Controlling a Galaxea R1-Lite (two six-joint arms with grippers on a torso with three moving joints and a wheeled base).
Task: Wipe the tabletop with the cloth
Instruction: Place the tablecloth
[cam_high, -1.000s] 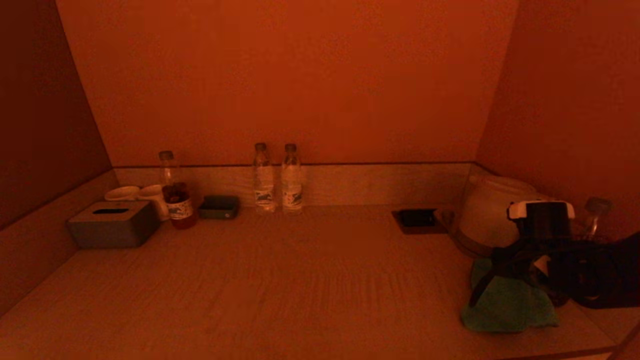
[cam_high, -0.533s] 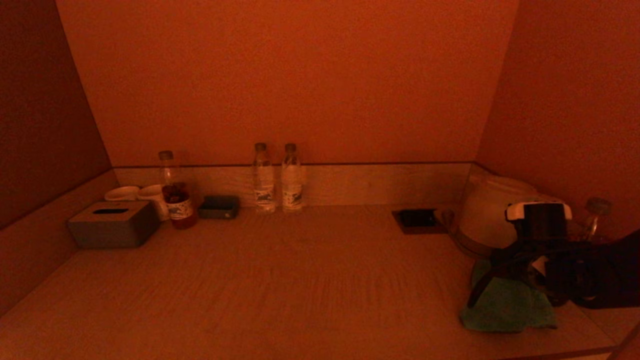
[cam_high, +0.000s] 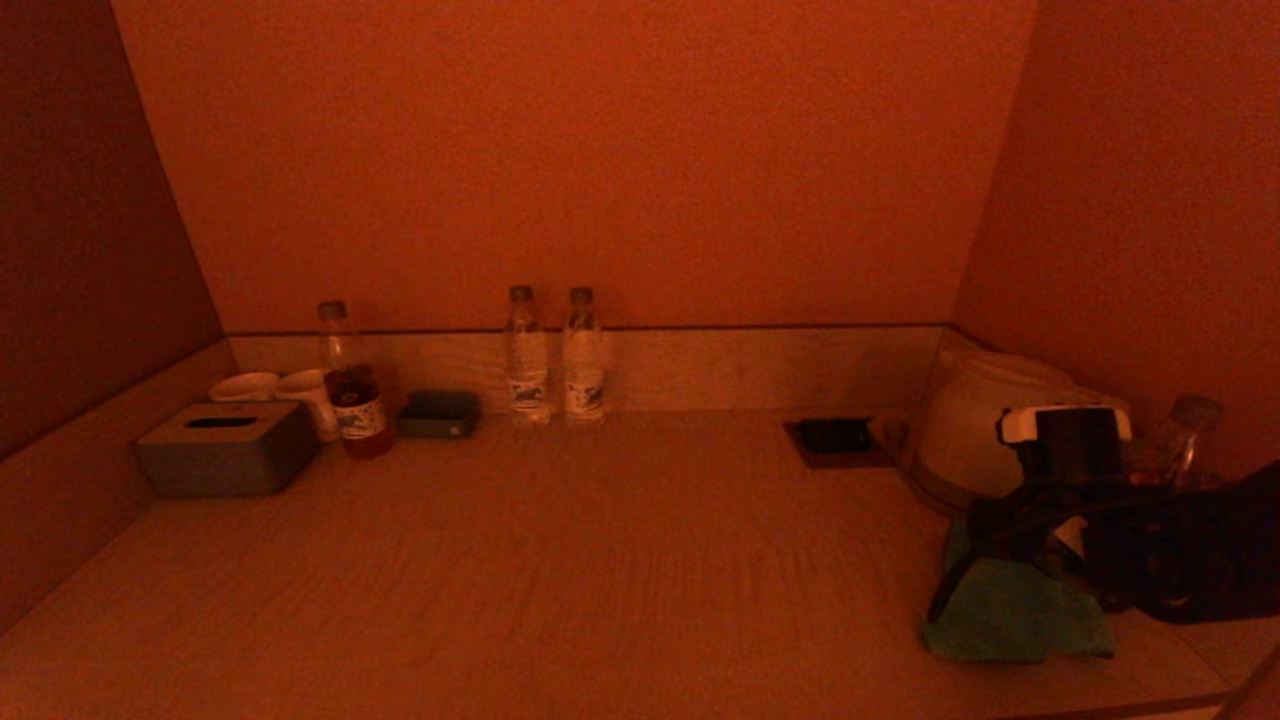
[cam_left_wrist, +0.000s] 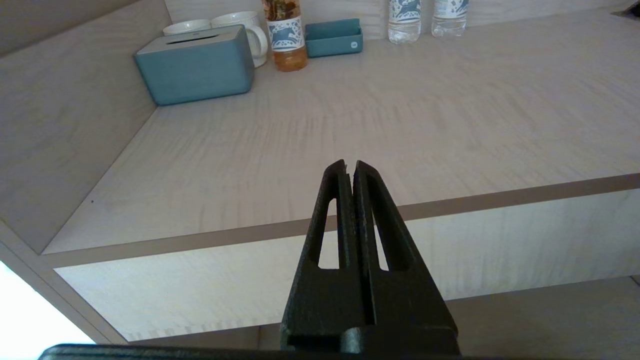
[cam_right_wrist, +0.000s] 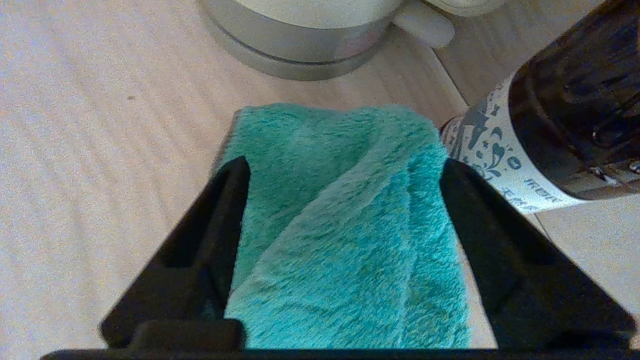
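Observation:
The green cloth lies crumpled on the pale wood-grain tabletop at the front right, just in front of the pale kettle. My right gripper is low over it and open. In the right wrist view the cloth fills the gap of the right gripper, one finger at each side of it. My left gripper is shut and empty, parked in front of the tabletop's front edge, out of the head view.
A dark bottle stands right beside the cloth and the kettle base. A grey tissue box, cups, a tea bottle, a small tray and two water bottles line the back. A black panel sits back right.
My right gripper has shifted slightly left and lower over the cloth, now opening. The cloth and the left arm have not moved.

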